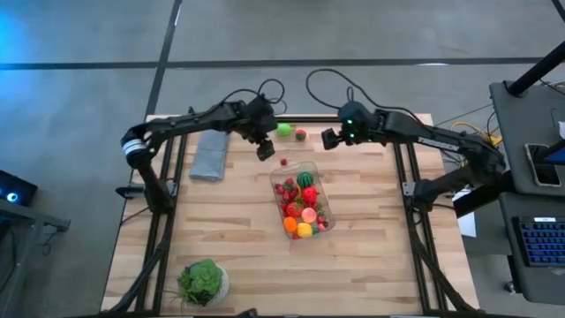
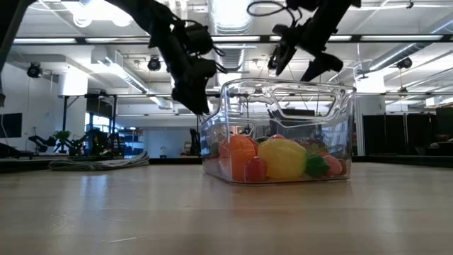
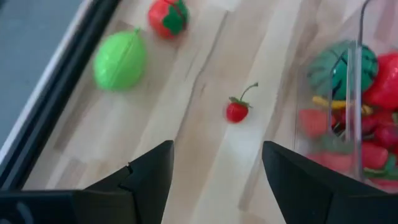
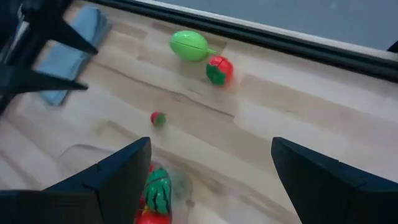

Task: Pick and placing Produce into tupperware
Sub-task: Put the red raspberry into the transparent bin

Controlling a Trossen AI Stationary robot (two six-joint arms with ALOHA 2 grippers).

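On the desk (image 1: 229, 238), the tub (image 1: 304, 200) sits centre, long axis running near to far, full of produce; the low view shows its clear walls upright. Beyond it lie a lime (image 1: 284, 130), a strawberry (image 1: 301, 135) and a cherry (image 3: 236, 111), stem up only in the left wrist view. Left end effector (image 1: 265, 151) hovers part open and right end effector (image 1: 329, 139) wide open, both empty.
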